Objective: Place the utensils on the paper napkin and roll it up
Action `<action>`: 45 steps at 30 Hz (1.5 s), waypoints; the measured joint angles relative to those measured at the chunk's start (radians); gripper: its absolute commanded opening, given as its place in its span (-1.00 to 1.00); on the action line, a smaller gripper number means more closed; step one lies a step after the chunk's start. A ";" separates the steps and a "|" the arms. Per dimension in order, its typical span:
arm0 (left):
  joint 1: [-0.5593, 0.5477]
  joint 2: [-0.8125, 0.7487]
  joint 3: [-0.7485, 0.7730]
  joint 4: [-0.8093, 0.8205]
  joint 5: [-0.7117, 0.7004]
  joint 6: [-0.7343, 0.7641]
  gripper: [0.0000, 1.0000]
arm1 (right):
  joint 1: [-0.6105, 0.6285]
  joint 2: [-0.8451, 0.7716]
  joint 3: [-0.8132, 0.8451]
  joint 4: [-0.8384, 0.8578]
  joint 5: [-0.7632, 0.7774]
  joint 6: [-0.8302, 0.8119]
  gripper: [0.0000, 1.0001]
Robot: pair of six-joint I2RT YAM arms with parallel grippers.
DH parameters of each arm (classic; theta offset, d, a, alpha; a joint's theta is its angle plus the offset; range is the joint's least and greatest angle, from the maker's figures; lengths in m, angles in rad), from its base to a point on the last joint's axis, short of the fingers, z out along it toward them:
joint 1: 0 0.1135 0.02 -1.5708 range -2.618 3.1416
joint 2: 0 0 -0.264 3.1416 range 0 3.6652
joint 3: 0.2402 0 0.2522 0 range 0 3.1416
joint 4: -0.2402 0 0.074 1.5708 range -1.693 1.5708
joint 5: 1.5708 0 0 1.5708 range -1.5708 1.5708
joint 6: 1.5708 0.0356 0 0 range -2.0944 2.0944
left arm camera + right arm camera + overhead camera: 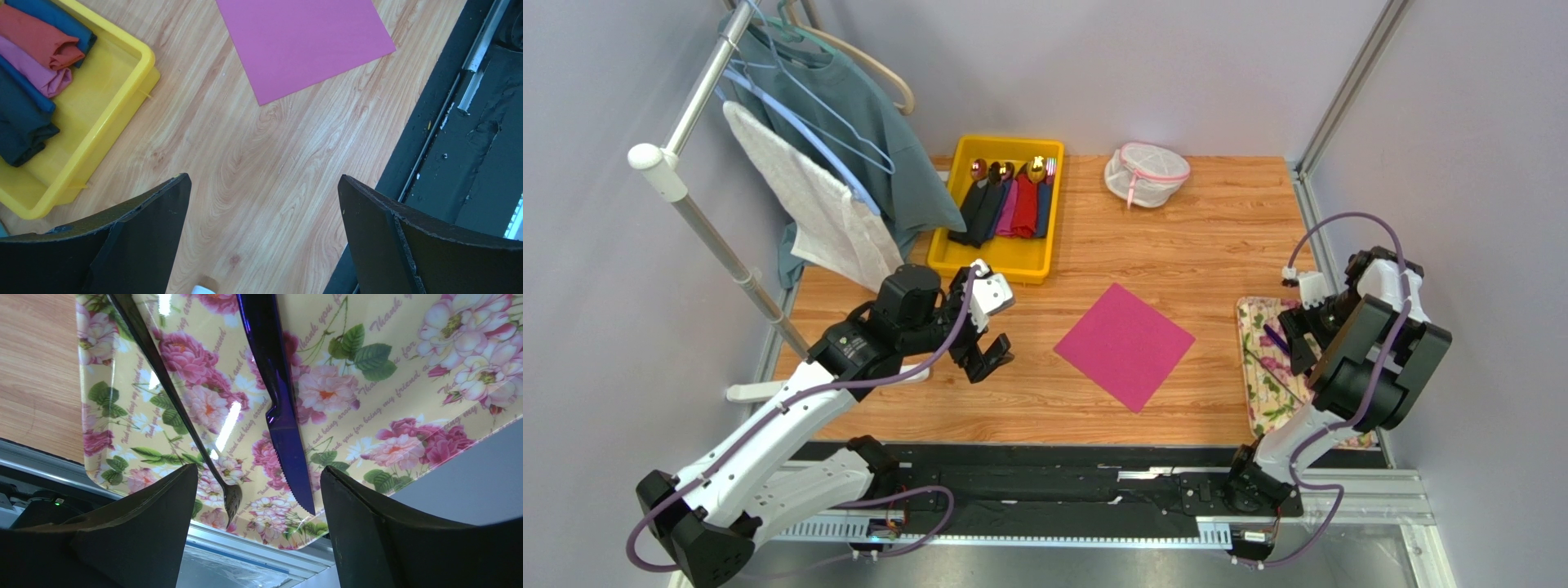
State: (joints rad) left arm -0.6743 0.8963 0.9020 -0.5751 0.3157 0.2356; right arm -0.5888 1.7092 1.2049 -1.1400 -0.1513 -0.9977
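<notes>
The magenta paper napkin (1125, 346) lies flat on the wooden table, turned like a diamond; it also shows in the left wrist view (301, 43). Two dark blue-black utensils lie on a floral tray (393, 416): a serrated knife (276, 398) and a slim fork (178, 410). In the top view they show as dark lines (1274, 349) on the tray (1261, 392). My right gripper (258, 496) is open and empty, hovering over the tray's middle. My left gripper (987, 355) is open and empty above bare table left of the napkin, as the left wrist view (264, 202) shows.
A yellow bin (1001, 251) holds sleeved gold- and silver-headed cutlery at the back. A white mesh pouch (1146, 174) sits at the back right. A clothes rack (707, 184) with hanging garments stands at the left. A black rail (1075, 484) runs along the near edge.
</notes>
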 measured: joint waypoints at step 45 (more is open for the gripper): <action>0.000 0.023 -0.023 0.069 -0.019 0.026 0.98 | -0.026 -0.079 -0.117 0.103 -0.041 -0.064 -1.00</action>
State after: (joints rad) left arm -0.6743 0.9188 0.8795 -0.5056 0.2962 0.2611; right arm -0.6147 1.6299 1.0878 -1.0374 -0.1925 -1.0618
